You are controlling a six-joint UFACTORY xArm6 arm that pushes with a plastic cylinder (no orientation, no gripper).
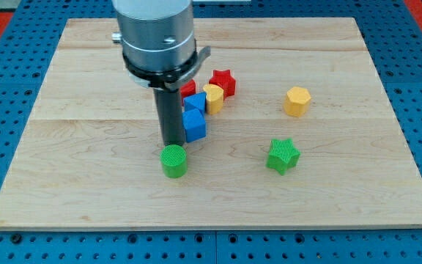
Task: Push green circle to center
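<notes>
Green circle [173, 160] sits below board centre, toward the view's bottom, upright on its flat face; my tip [172, 144] stands just at its upper edge, touching or nearly so, with the blue blocks [194, 117] close on the tip's right. No jaws here, just a bare rod, so nothing opens or pinches. Judged light, rigid and ribbed, likely to slide easily and roll off a glancing push: contact wants to be square on its bottom side, opposite centre.
</notes>
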